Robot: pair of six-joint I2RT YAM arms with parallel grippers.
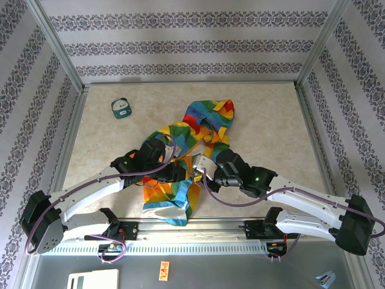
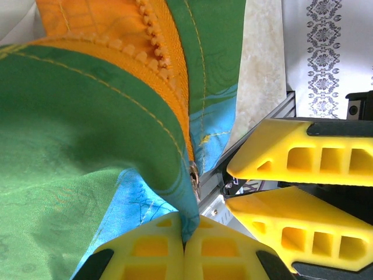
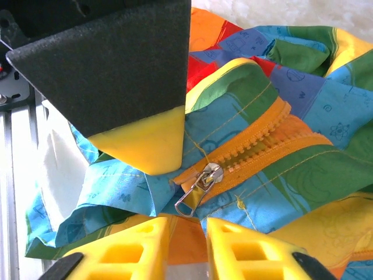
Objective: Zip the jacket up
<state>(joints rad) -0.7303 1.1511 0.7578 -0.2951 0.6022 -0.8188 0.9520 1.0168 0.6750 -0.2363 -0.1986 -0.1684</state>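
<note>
The rainbow patchwork jacket (image 1: 189, 141) lies crumpled at the table's middle, its hem toward the near edge. My left gripper (image 2: 186, 224) is shut on the blue bottom hem (image 2: 187, 204), right below the zipper's lower end. The orange zipper (image 3: 262, 143) runs up and to the right, its teeth spread apart above the silver slider (image 3: 211, 174). The pull tab (image 3: 192, 198) hangs down toward my right gripper (image 3: 187, 221). That gripper stands slightly open, the tab's tip just ahead of its fingertips. One left finger (image 3: 145, 143) shows beside the slider.
A small round teal gadget (image 1: 121, 108) sits at the far left of the table. The metal rail (image 1: 198, 226) of the near edge runs just under the jacket's hem. Patterned walls (image 1: 180, 42) close in the table on three sides.
</note>
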